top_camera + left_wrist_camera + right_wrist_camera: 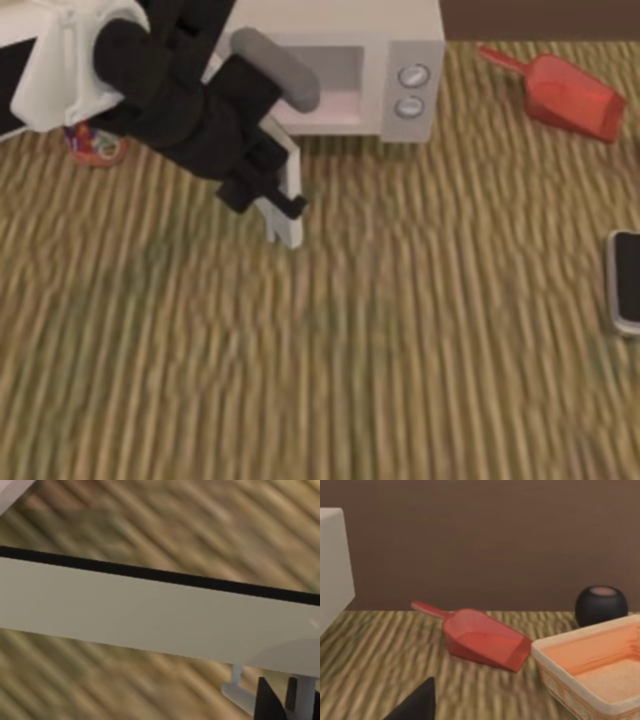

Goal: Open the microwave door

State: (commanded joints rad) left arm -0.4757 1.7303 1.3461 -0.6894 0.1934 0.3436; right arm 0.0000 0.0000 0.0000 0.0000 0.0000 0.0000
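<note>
Microwave (385,60) sits at the table's far edge, centre-left. Its door (288,205) is swung well out, edge-on toward the table, so the cavity shows and looks empty. I'd call the task mostly done; maybe a bit more swing left. Left gripper (268,195) is at the door's outer edge, fingers clamped on it. Right gripper: fingers can't tell, parked at the right by the red scoop (480,641) and an empty orange tub (590,667).

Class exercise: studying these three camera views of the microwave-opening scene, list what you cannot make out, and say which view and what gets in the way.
- Left gripper, top view: whether its fingers are shut on the microwave door; the arm hides them.
- Microwave, top view: its left part, behind the arm.
- Phone, top view: cut off by the right edge.
- Colourful item, top view: mostly hidden under the arm.
- Right gripper, right wrist view: only a dark tip shows.
</note>
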